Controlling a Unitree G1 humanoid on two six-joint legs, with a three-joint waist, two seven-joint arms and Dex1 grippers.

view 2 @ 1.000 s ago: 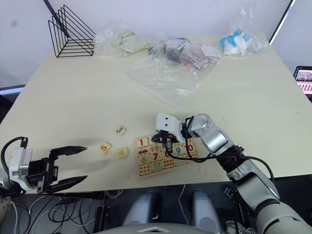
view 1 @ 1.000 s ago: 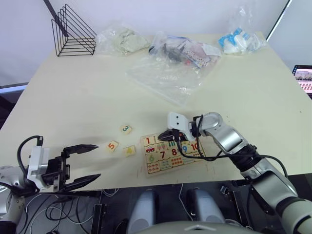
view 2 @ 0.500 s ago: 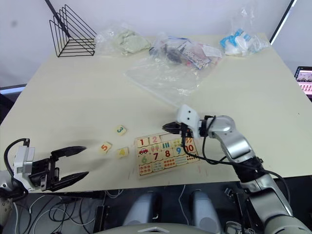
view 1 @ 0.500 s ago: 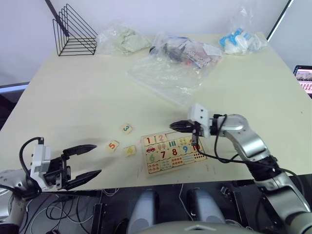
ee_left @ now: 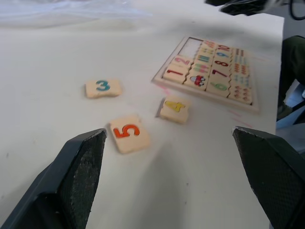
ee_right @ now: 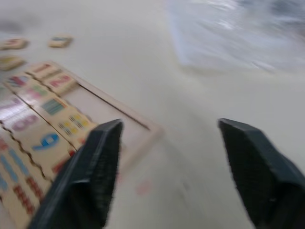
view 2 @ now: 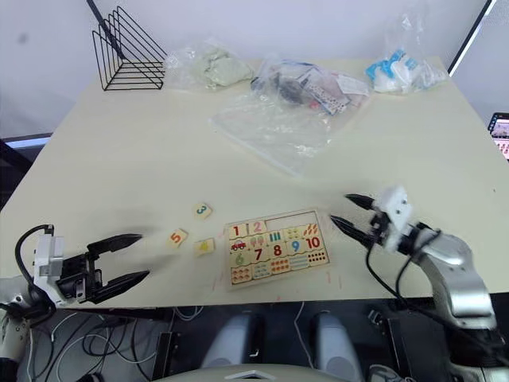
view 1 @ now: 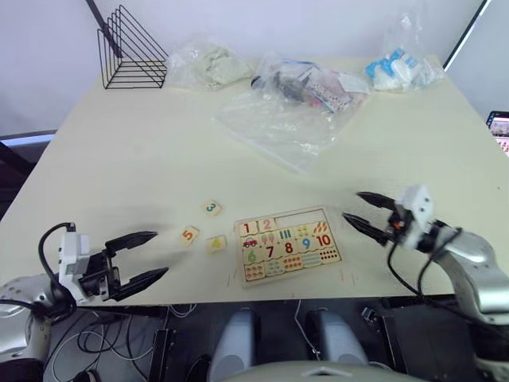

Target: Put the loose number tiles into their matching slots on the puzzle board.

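Note:
The puzzle board (view 1: 321, 212) lies near the table's front edge, with tiles 1 (view 1: 247, 229) and 2 (view 1: 265, 225) seated in its top row. The other slots (view 1: 306, 216) of that row are bare. Three loose number tiles lie left of the board: the 3 (view 1: 211, 208), the 5 (view 1: 188, 235) and the 4 (view 1: 215, 243). My left gripper (view 1: 159, 253) hovers open at the front left, a short way from the 5 (ee_left: 127, 133). Just right of the board and clear of it, my right gripper (view 1: 352, 205) stands open with nothing between its fingers.
A black wire rack (view 1: 131, 48) stands at the far left corner. Clear plastic bags (view 1: 290, 111) with odds and ends spread across the back of the table. A blue-and-white bag (view 1: 398, 68) sits at the far right.
My right gripper has lifted off the board's top row, swung right and opened. Tile 2 now sits beside tile 1. The left gripper has barely moved.

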